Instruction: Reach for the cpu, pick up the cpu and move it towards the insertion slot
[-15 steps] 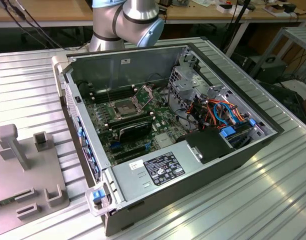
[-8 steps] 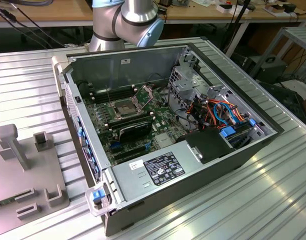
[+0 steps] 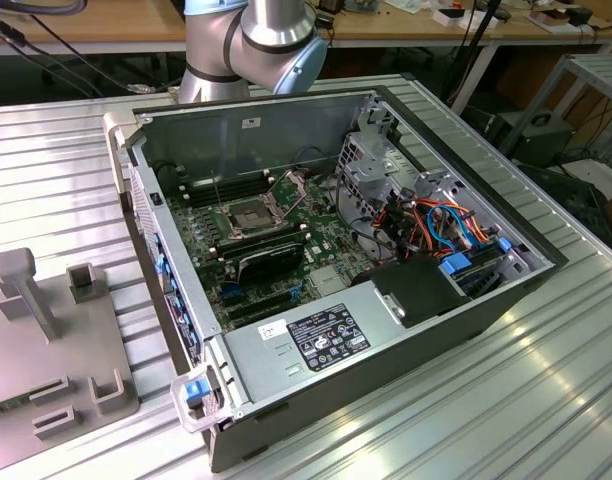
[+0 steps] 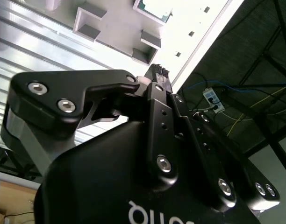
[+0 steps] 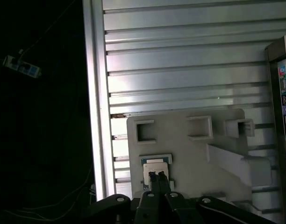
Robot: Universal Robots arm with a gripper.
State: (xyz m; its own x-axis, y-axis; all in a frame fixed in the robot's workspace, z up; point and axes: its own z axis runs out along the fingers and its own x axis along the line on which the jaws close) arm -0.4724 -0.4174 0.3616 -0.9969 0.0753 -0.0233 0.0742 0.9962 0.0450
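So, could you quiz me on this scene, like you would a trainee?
1. True or false: the cpu sits in the slot.
2. The fingers are: A spread wide; B shut, holding nothing; C gripping the cpu.
3. What does the cpu lie on?
Key: 1 false. 2 B. 3 the grey plate.

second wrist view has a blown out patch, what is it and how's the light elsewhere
In the second wrist view glare washes out the table edge beside the grey fixture, the gripper dark up close; in the first wrist view everything past the table edge is nearly black; the exterior view is evenly lit, insertion slot plainly visible.
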